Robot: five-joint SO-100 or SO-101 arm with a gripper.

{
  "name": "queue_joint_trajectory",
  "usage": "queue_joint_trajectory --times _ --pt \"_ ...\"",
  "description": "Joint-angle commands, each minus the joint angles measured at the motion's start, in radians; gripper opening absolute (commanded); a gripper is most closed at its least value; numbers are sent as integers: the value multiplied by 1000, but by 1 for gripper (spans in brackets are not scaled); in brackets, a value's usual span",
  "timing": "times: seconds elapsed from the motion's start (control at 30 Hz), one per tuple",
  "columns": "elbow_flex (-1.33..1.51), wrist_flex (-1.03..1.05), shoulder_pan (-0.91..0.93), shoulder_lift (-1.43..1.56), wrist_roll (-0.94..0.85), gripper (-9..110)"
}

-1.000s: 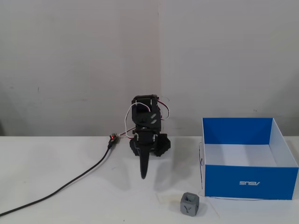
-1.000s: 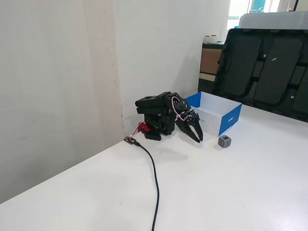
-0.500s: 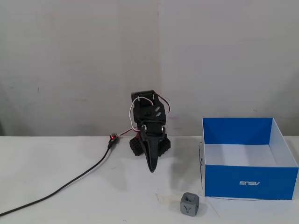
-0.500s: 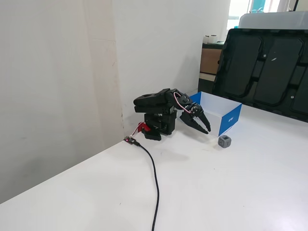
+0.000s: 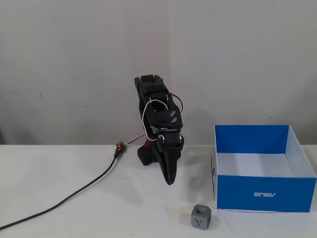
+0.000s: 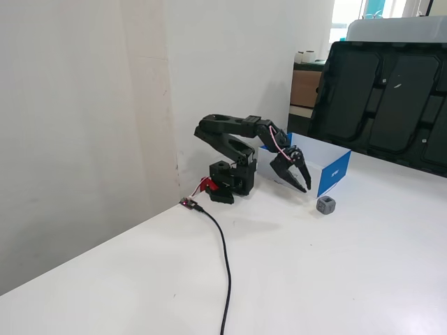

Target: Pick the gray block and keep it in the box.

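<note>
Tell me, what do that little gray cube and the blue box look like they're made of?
The gray block looks like matte plastic, possibly 3D-printed: dull even gray, hollowed faces, a dark Y mark. The box looks like thin cardboard, printed blue on the front and the inside of the back wall, white on the side walls and floor, with thin, flat walls and crisp folded corners.

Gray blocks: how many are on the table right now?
1. The gray block sits on the table just outside the box, near its front left corner in a fixed view. The visible box floor is bare; the front wall hides part of it.
</note>
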Motion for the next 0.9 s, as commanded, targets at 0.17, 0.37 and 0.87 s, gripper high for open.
queue_joint_trajectory --times 0.17,0.37,0.87 --pt "-256 -12 -11 -272 -144 0" --pt "-347 -2 -23 -431 -242 0" --pt "-515 109 -109 -629 -316 14"
